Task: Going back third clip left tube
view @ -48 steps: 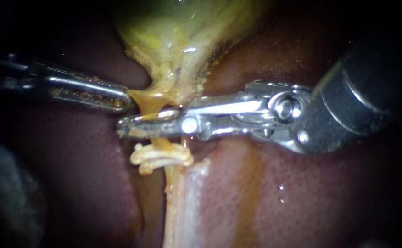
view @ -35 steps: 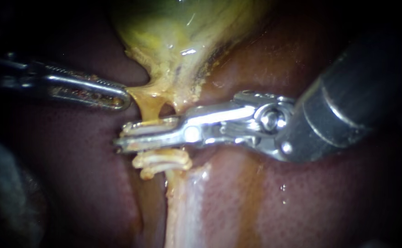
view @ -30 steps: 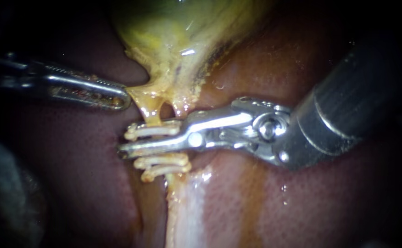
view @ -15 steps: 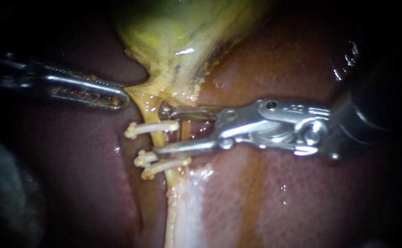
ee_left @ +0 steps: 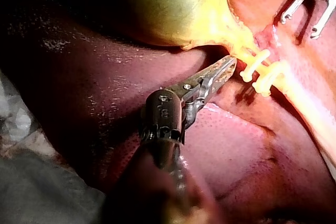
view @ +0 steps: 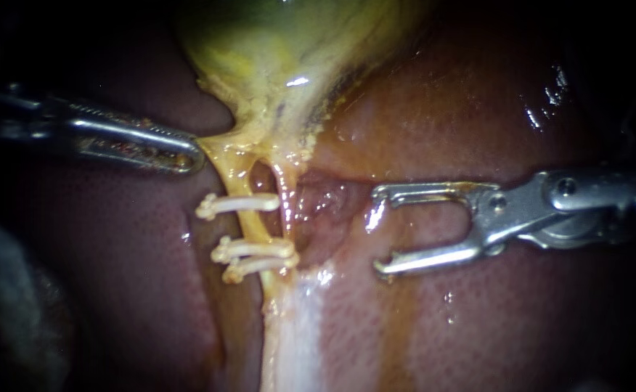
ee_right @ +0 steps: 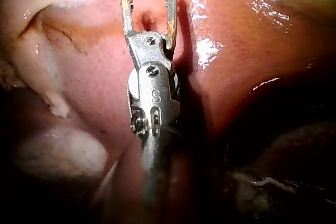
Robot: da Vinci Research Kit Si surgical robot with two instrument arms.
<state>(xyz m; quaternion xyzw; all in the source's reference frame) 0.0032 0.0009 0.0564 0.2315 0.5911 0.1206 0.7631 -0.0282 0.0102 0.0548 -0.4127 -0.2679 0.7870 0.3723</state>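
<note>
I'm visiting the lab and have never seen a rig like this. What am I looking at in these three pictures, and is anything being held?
This is a surgical robot working on a pig's liver and its greenish-yellow gallbladder, both lying on a bench. The endoscope view looks closely at the tissue. Each of the two wrist views comes from a camera on one instrument's arm. The left instrument reaches the yellow tissue just beneath the gallbladder. The right instrument has its jaws open and empty, and it sits apart from the left tube. That tube carries three pale clips.
</note>
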